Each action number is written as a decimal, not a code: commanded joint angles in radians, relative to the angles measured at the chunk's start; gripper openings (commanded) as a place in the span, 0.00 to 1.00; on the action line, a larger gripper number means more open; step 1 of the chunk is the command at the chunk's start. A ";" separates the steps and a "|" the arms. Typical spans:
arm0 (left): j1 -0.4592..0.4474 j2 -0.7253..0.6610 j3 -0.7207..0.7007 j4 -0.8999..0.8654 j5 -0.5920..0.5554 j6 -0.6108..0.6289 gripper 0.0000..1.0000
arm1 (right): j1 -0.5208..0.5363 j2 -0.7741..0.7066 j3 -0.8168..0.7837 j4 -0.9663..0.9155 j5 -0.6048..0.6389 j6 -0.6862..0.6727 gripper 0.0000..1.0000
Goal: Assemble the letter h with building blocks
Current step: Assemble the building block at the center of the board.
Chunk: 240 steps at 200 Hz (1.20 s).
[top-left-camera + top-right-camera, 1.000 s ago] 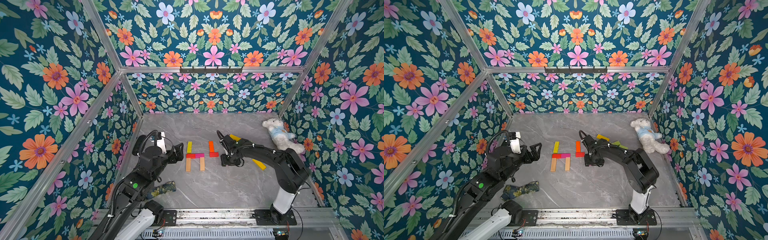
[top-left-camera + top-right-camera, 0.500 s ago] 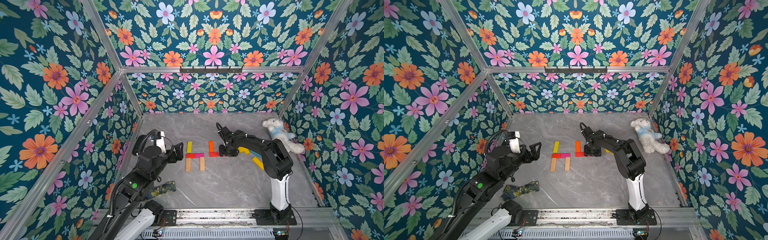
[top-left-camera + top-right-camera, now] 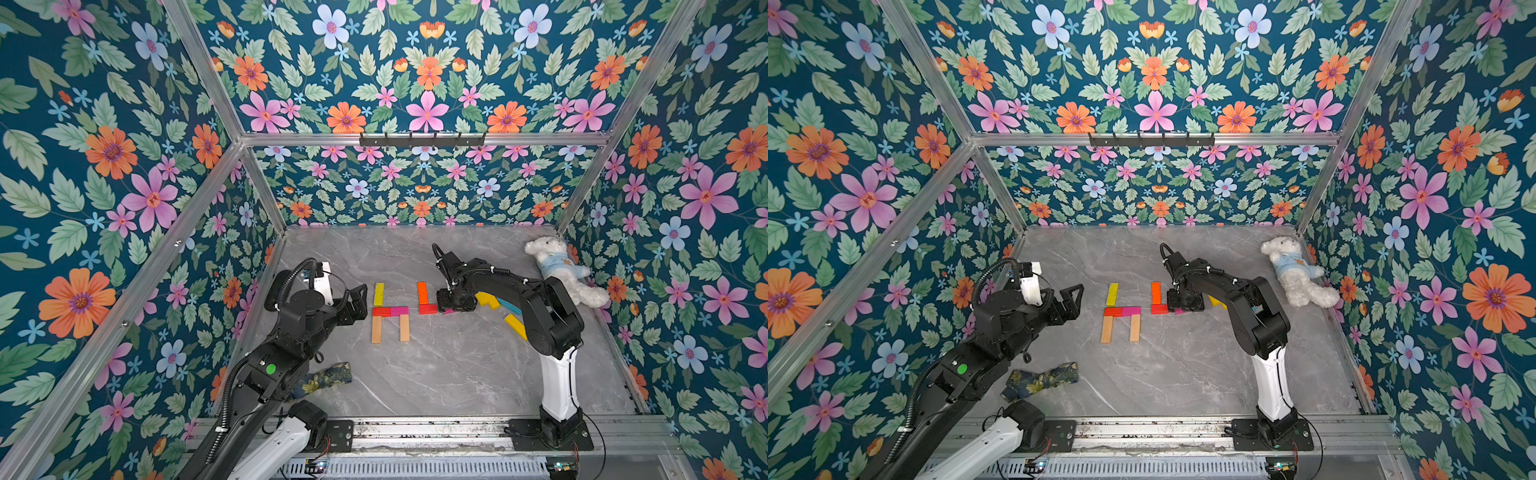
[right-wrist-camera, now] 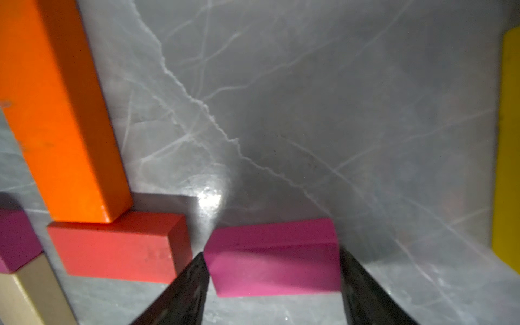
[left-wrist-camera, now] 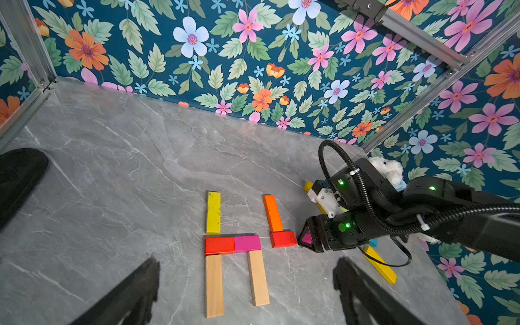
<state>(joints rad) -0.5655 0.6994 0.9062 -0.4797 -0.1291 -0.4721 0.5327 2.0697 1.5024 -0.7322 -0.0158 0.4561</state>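
I am reaching my right gripper (image 3: pixel 1177 306) down to the surface (image 3: pixel 436 374), and its fingers (image 4: pixel 185 292) are flanking the two ends of a pink block (image 4: pixel 270 264) that is lying flat and a bit skewed, just beside a red block (image 4: pixel 118 250); I cannot tell whether the fingers are clamping it or merely standing at its ends. An orange block (image 4: pixel 62 112) is lying with one end against the red block, making an L with it. Toward my left, a finished h (image 3: pixel 390 311) is lying flat: yellow upright, red and pink bar, two plain wood legs. My left gripper (image 3: pixel 1075 299) is hovering near it, spread wide and holding nothing. A few spare blocks (image 3: pixel 515 326) are lying under my right arm, with a bear (image 3: pixel 557 266) beyond them
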 commanded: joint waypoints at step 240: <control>0.000 0.000 0.002 0.014 -0.012 0.009 0.99 | -0.034 -0.054 -0.107 0.101 -0.045 0.074 0.53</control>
<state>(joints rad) -0.5655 0.7040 0.9062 -0.4793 -0.1299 -0.4717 0.4900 1.9972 1.3956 -0.6018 -0.0750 0.5079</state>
